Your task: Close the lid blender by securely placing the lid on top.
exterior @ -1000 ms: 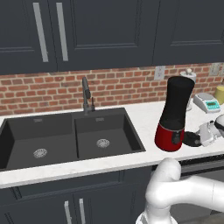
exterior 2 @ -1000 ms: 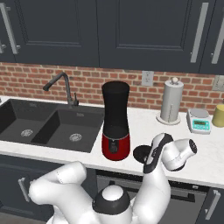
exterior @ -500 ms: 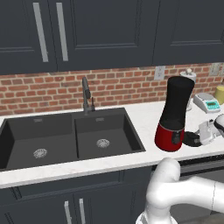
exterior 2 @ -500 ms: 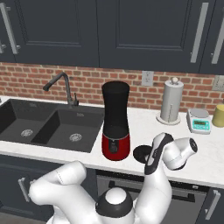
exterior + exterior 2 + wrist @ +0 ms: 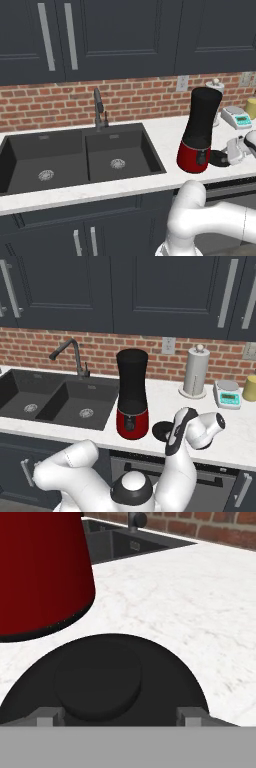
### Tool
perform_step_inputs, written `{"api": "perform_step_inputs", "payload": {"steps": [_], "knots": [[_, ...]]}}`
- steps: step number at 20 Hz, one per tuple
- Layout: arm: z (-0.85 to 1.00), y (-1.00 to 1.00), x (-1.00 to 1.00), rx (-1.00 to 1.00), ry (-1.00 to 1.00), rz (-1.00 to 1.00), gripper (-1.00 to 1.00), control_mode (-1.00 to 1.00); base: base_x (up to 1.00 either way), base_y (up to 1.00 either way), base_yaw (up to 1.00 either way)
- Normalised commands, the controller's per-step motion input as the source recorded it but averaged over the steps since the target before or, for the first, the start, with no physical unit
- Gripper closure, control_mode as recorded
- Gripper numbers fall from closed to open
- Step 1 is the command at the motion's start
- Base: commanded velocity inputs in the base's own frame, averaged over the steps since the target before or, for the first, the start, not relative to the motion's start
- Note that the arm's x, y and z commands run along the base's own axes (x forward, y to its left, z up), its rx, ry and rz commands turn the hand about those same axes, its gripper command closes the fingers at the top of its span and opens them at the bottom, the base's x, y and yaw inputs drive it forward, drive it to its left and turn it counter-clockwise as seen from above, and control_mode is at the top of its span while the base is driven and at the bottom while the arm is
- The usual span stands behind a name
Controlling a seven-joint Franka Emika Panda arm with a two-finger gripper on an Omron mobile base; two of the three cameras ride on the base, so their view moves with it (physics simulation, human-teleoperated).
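Observation:
The blender [image 5: 200, 130] stands on the white counter right of the sink, a tall black jar with an open top on a glossy red base [image 5: 40, 572]. The lid [image 5: 217, 158], a flat black disc with a low round knob, lies on the counter just right of that base [image 5: 161, 430]. My gripper [image 5: 170, 439] hangs low over the lid's right side. In the hand view the lid [image 5: 100, 682] is very close, and the gripper [image 5: 121, 716] is open, its fingertips [image 5: 50, 714] standing apart on either side of the knob without touching it.
A double black sink [image 5: 75, 160] with a faucet [image 5: 99, 107] lies left of the blender. Behind and to the right stand a paper towel holder [image 5: 195, 372], a white scale [image 5: 227, 394] and a yellow jar [image 5: 249, 388]. The counter's front edge [image 5: 220, 455] runs just below the lid.

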Motion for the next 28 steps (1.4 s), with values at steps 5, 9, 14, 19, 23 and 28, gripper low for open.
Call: {"api": "perform_step_inputs", "payload": {"steps": [5, 9, 14, 19, 23, 28], "knots": [[-0.04, 0.1, 0.02, 0.0, 0.0, 0.0, -1.0, -1.0, 0.0, 0.0, 0.0], [-0.02, 0.18, 0.0, 0.0, 0.0, 0.0, -1.0, -1.0, 0.0, 0.0, 0.0], [0.0, 0.23, 0.0, 0.0, 0.0, 0.0, -1.0, -1.0, 0.0, 0.0, 0.0], [0.0, 0.17, 0.0, 0.0, 0.0, 0.0, -1.0, -1.0, 0.0, 0.0, 0.0], [0.0, 0.19, 0.0, 0.0, 0.0, 0.0, -1.0, -1.0, 0.0, 0.0, 0.0], [-0.02, 0.09, 0.0, 0.0, 0.0, 0.0, 1.0, -1.0, 0.0, 0.0, 0.0]]}}
